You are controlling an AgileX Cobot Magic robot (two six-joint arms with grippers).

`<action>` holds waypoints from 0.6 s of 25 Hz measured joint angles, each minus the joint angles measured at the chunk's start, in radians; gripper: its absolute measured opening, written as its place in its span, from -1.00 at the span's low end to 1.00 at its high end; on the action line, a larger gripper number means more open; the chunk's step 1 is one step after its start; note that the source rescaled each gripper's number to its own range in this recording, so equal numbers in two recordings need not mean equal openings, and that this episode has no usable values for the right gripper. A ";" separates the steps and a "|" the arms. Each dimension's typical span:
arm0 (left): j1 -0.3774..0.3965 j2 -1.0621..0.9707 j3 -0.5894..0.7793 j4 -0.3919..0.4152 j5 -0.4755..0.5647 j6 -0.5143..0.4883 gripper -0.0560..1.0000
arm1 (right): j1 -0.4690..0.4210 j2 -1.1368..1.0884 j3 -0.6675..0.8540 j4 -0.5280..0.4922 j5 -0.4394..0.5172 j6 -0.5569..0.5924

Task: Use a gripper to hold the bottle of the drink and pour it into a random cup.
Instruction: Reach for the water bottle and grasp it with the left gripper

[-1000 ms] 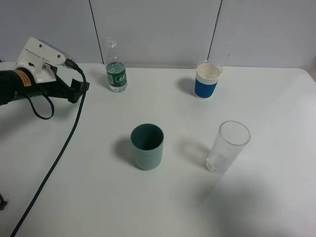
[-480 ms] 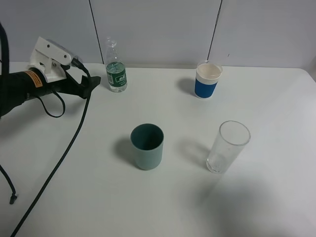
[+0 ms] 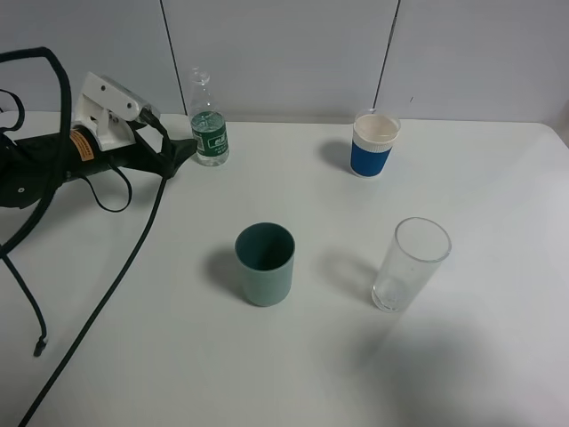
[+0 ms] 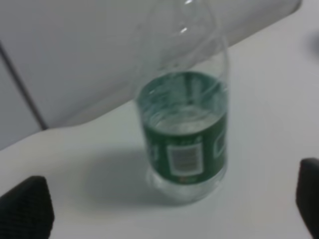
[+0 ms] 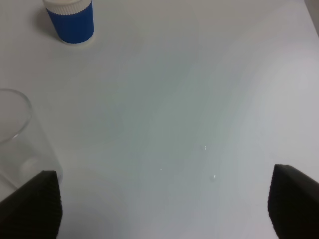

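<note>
The bottle of the drink stands upright at the back left of the table, clear with a green label and no cap showing. My left gripper is open just to its left, fingers pointing at its base without touching. In the left wrist view the bottle sits ahead of the left gripper, whose dark fingertips stand far apart. The teal cup stands near the table's middle. In its own wrist view my right gripper is open over bare table and holds nothing.
A white cup with a blue sleeve stands at the back right, and a tall clear glass is right of the teal cup. Black cables trail across the left of the table. The glass is near the right gripper.
My left arm has moved right along the back of the table, bringing its open gripper up beside the bottle. Cups, glass and bottle have not moved.
</note>
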 joint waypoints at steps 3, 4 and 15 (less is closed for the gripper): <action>-0.013 0.023 -0.021 0.002 -0.002 -0.009 0.99 | 0.000 0.000 0.000 0.000 0.000 0.000; -0.018 0.032 -0.028 0.002 -0.003 -0.009 0.99 | 0.000 0.000 0.000 0.000 0.000 0.000; -0.049 0.136 -0.139 -0.023 -0.004 -0.018 0.99 | 0.000 0.000 0.000 0.000 0.000 0.000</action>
